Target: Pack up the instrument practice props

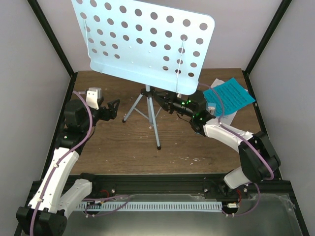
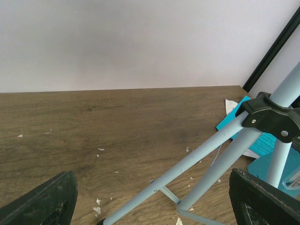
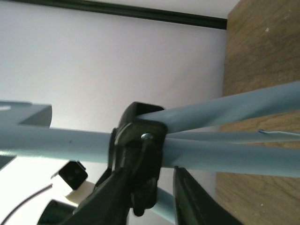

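Observation:
The pale blue perforated music stand (image 1: 142,44) stands upright mid-table on its thin tripod legs (image 1: 153,123). My right gripper (image 1: 156,97) reaches in from the right and is partly open at the black hub (image 3: 140,140) where the legs meet the pole; its fingers (image 3: 192,194) flank that hub. My left gripper (image 1: 116,109) hangs open just left of the nearest leg foot, with the legs (image 2: 197,157) in front of its jaws, untouched. Cyan and white music sheets (image 1: 234,96) lie at the back right. A teal base with a clear part, the metronome (image 2: 293,164), peeks in beside them.
The stand's wide desk overhangs the back half of the table and hides what lies under it. Black frame posts (image 1: 51,37) and pale walls close in both sides. Small paper scraps (image 2: 98,201) dot the wooden tabletop (image 1: 113,147).

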### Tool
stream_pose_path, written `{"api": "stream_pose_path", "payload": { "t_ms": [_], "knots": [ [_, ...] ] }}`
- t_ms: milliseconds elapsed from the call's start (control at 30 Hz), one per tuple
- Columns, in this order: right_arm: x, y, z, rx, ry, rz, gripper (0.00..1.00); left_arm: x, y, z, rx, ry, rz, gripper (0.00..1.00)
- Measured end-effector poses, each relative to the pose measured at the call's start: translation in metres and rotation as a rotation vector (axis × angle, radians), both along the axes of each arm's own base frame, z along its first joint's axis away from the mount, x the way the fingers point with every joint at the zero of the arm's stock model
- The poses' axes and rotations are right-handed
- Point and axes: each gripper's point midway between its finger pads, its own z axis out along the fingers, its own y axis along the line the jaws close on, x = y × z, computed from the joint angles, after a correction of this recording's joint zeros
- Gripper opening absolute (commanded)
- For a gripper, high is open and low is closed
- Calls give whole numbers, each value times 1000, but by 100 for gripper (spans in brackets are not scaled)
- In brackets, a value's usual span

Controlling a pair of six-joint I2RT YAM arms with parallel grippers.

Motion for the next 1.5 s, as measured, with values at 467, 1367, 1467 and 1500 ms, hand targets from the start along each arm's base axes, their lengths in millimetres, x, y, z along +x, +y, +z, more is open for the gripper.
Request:
{"api": "stream_pose_path", "payload": {
  "t_ms": [467, 1367, 1467, 1500],
  "knots": [
    [6, 0, -15, -55, -7, -22, 58, 0, 0, -1, 1, 3, 0, 90],
    [14, -5, -4, -86, -88, -76, 35, -15, -92, 15, -188, 1, -364, 67],
    [14, -5, -3, -84, -90, -80, 26, -9, -106, 21, -212, -33, -401, 60],
    [14, -5, -2, -83, -94, -79, 24, -7, -109, 21, -220, -36, -409, 58]
  ]
}}
